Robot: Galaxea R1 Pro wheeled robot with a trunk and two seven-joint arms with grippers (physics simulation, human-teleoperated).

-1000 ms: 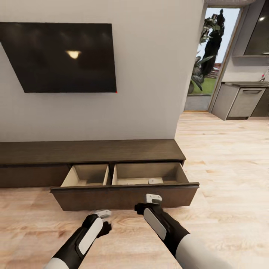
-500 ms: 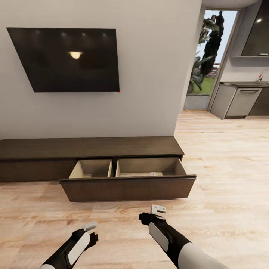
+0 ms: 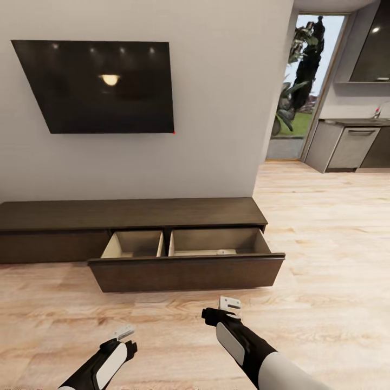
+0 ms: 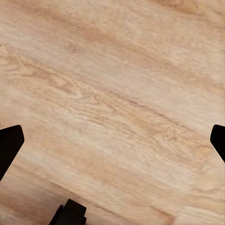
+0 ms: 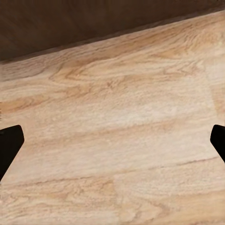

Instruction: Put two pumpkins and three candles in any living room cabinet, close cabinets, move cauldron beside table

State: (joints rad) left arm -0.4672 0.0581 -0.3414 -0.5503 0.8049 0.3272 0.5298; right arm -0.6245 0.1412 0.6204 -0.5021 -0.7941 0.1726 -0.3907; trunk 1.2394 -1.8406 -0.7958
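**Open Cabinet Drawer, Both Arms Low Over the Floor**

Against the white wall, under the wall-mounted television, the cabinet runs along the floor as a long, low dark-brown unit. Its wide drawer stands pulled out, with two pale beige compartments visible behind the dark front panel. In the right compartment, a small pale object rests on the bottom near the front panel; its identity cannot be determined at this size. The left compartment shows bare beige walls.

The left gripper sits at 7 o'clock in the head view, low over the light wood floor and well apart from the drawer front. In the left wrist view, its dark fingertips appear at opposite edges, so the jaws are spread wide, with nothing but floor planks between them.

The right gripper sits at 6 o'clock, near the drawer front but not touching it. In the right wrist view, its fingertips also stand far apart and hold nothing; the dark drawer panel lies beyond them.

At 2 o'clock, a doorway opens onto greenery, with grey kitchen cupboards beside it.
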